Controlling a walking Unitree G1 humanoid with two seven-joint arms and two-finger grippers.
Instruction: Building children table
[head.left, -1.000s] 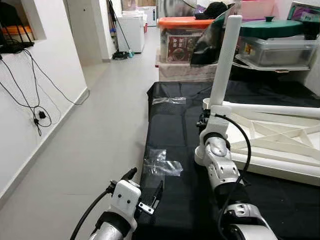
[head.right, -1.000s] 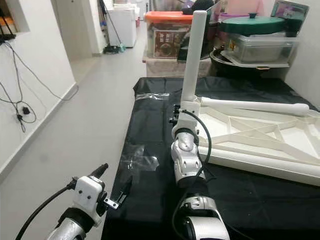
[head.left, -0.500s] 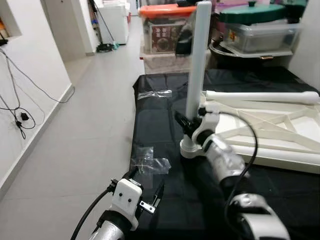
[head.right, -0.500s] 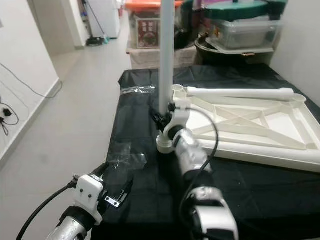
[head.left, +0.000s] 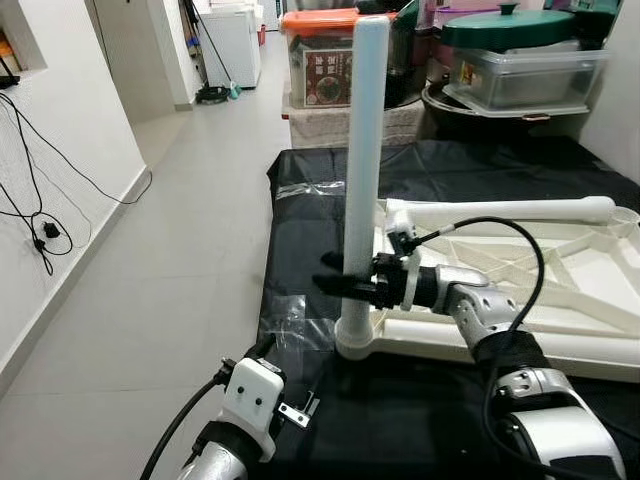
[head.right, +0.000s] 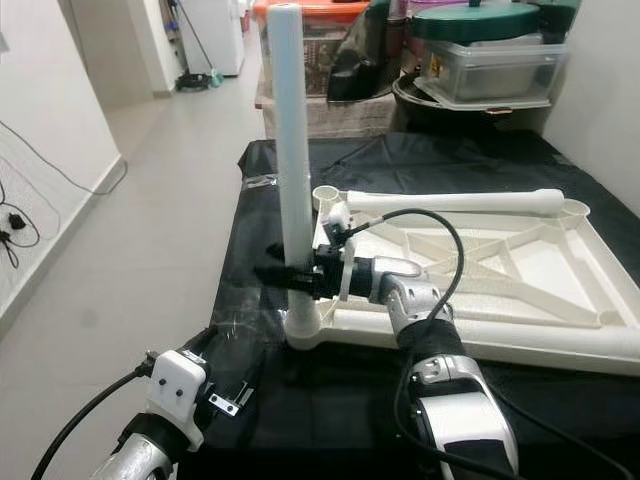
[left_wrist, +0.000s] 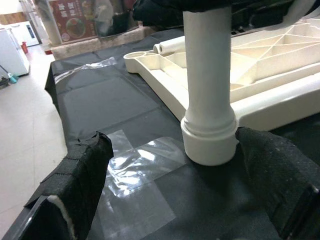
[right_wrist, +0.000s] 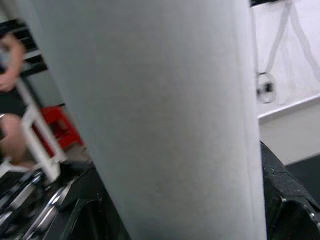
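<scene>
Table leg (head.left: 360, 180): held upright, its base at the near-left corner socket of the tabletop (head.left: 590, 290), for seating.
Right gripper (head.left: 350, 285): pinched around the leg's lower shaft.
Left gripper (left_wrist: 170, 200): spread, low before the leg base, idle.

A home, by the look of a lived-in hallway: pale tiled floor (head.left: 190, 230), white walls, a skirting board along the base. Loose black cables (head.left: 40, 215) dangling down the wall to a plug. A white appliance (head.left: 232, 45) and a mop (head.left: 203, 60) parked at the far end. Household clutter stacked behind the black-draped surface (head.left: 310, 230): an orange-lidded storage bin (head.left: 320, 60), a clear plastic box (head.left: 525, 80) under a green lid (head.left: 515, 25). Crumpled clear plastic wrap (head.left: 308, 190) lying on the cloth. No workshop benches or shop fittings.
</scene>
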